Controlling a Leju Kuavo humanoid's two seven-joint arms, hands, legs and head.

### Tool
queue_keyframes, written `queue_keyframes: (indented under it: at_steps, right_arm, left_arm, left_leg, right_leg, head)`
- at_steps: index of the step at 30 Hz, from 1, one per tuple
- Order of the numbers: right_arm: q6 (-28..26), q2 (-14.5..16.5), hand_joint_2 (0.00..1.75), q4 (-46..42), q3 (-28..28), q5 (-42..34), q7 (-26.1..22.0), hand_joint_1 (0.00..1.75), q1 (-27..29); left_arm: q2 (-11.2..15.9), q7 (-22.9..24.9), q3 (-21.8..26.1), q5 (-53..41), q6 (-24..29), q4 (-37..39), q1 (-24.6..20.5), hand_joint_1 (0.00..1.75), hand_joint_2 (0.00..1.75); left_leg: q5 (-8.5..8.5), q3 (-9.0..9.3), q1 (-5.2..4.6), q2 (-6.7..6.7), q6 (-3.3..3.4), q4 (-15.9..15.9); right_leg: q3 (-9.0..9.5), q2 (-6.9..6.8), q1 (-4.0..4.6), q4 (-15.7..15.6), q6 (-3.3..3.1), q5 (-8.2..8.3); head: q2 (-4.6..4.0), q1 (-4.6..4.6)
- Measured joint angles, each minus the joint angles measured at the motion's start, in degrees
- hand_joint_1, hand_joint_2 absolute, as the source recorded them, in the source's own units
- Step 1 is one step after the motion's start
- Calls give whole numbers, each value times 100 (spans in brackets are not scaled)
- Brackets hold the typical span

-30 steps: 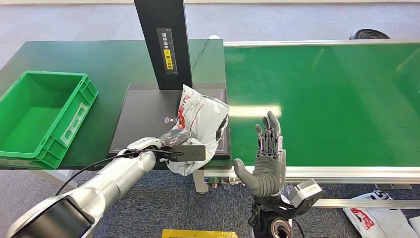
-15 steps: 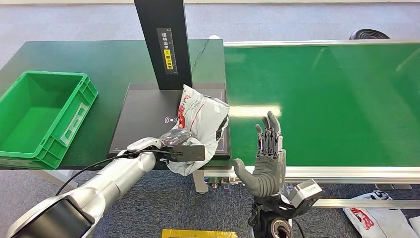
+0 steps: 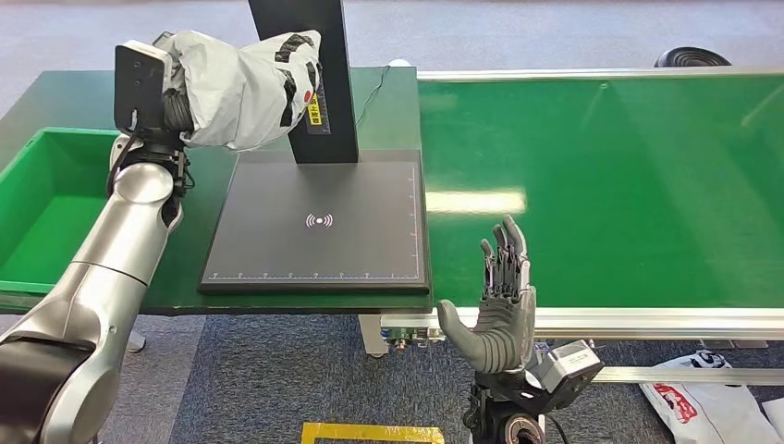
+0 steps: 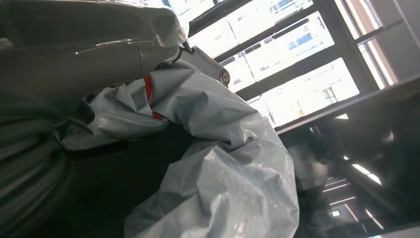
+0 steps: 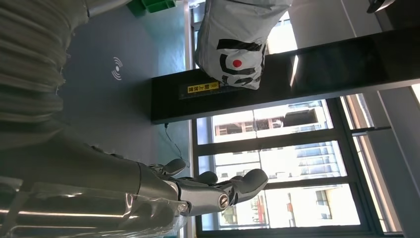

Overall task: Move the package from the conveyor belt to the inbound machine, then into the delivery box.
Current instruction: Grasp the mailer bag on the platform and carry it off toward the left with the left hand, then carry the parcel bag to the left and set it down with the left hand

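Observation:
My left hand (image 3: 171,106) grips the grey plastic package (image 3: 242,79), held high above the table between the black scanner pad (image 3: 314,227) and the green delivery box (image 3: 42,217). The package has black and red marks and partly covers the scanner's black post (image 3: 319,92). In the left wrist view the crumpled package (image 4: 218,163) lies against my fingers (image 4: 99,44). The right wrist view shows the package (image 5: 237,39) hanging in front of the post. My right hand (image 3: 499,305) stands upright and open, holding nothing, at the near edge of the green conveyor belt (image 3: 610,185).
The scanner pad is bare, with a white wireless symbol (image 3: 320,220) at its middle. Another white package (image 3: 707,407) lies on the floor at the lower right. A yellow floor mark (image 3: 370,433) runs below the table. A cable (image 3: 374,92) trails behind the post.
My left arm has lifted the package off the scanner pad's near edge and swung it up and to the left, toward the green box. My right hand has hardly moved.

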Motion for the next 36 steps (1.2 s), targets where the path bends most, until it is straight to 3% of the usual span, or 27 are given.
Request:
queue_keyframes:
  at_steps: [20, 30, 36]
  right_arm:
    - [-59, 1, 175, -111, 18, 82, 0, 0, 157]
    - [62, 2, 175, -114, -8, 64, 0, 0, 219]
    - [64, 2, 175, -114, -15, 63, 0, 0, 229]
  left_arm:
    - [70, -132, 352, -205, 2, -289, 26, 175, 175]
    - [630, 13, 474, -264, -78, -987, 281, 175, 175]
    - [797, 16, 537, -264, -105, -1148, 393, 175, 175]
  left_leg:
    - [-2, -6, 0, 0, 1, 0]
    - [-2, -7, 1, 8, 0, -1]
    - [-1, -9, 0, 3, 0, -1]
  right_leg:
    - [-6, 0, 0, 0, 0, 0]
    - [-13, 6, 2, 0, -1, -1]
    - [-12, 6, 0, 0, -1, 0]
  head:
    - [0, -1]
    - [0, -1]
    - [0, -1]
